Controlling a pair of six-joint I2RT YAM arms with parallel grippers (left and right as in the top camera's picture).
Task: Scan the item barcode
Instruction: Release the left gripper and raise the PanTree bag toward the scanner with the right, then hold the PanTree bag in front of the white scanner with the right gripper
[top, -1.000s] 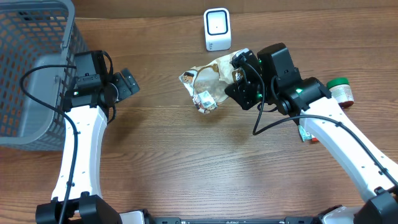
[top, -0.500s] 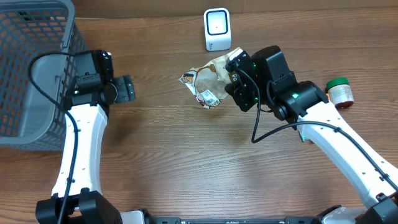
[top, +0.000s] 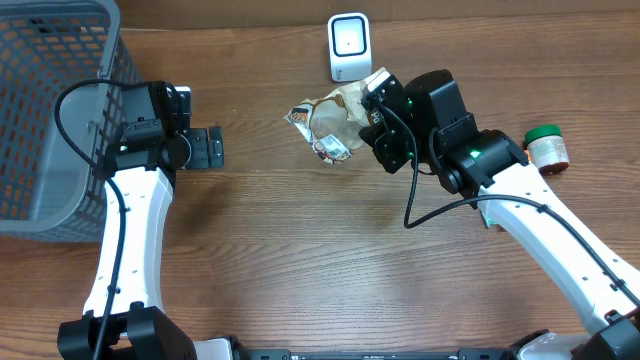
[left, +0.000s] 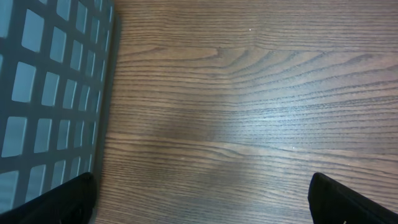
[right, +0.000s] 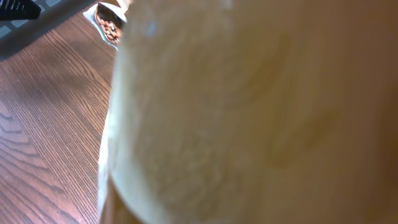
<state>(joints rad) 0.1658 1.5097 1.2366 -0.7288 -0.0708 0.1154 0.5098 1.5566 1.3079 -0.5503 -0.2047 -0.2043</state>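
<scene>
A grey mesh basket (top: 50, 110) is sitting at the far left of the wooden table (top: 300, 260), and the left arm is reaching up along its right side. The left gripper (top: 208, 148) is hanging just to the right of the basket, over bare wood. Its fingers (left: 68, 199) are standing wide apart. In the left wrist view they are showing only as two dark tips in the bottom corners, with nothing but wood grain between them and the basket wall running down the left edge.

Near the middle of the table, the bag (top: 325, 125), a crumpled tan snack packet with a printed label on its lower side, is held in the right gripper. It is hanging just on the robot's side of the scanner (top: 349, 47), a small white upright unit standing at the far edge of the table. The bag's upper right corner is coming close to the scanner's base. The bag is being held up off the table.

The right gripper (top: 375, 120) is clamping the right side of the bag, its jaws pressing in on the packet. In the right wrist view the tan surface of the bag is filling nearly the whole frame, blurred, with a strip of wood showing at the left.

At the far right, a bottle (top: 546, 146) with a green cap is lying beside the right arm, well apart from the bag.
</scene>
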